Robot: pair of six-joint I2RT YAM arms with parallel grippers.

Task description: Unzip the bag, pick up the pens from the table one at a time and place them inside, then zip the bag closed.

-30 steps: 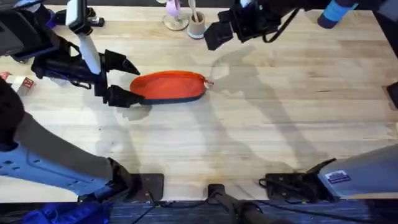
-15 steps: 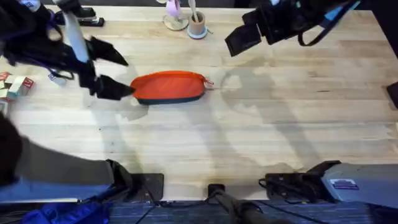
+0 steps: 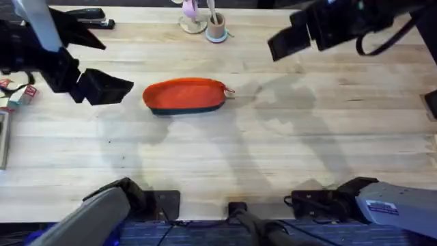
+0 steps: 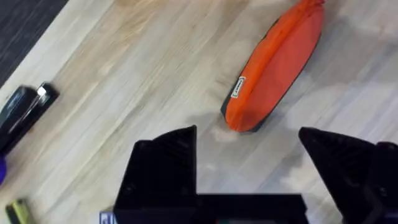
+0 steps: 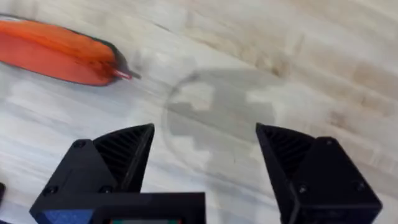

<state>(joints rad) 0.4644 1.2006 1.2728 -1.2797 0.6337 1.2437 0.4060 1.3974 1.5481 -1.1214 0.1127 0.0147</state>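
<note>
From overhead, the bag (image 3: 185, 96) lies flat on the table (image 3: 273, 157), a little left of centre, orange on top with a dark blue strip along its near edge and its small pull at the right end. The left gripper (image 3: 95, 65) hangs well to the bag's left, jaws spread wide, nothing in them. The right gripper (image 3: 290, 41) sits high at the far right, well apart from the bag. On the left wrist camera, the black fingers (image 4: 161, 168) stand wide apart and empty, the bag (image 4: 277, 65) just beyond them, a black stapler (image 4: 25, 115) off to the side. On the right wrist camera, its fingers (image 5: 118, 152) gape open over bare wood, the bag's pull end (image 5: 124, 74) nearby.
</note>
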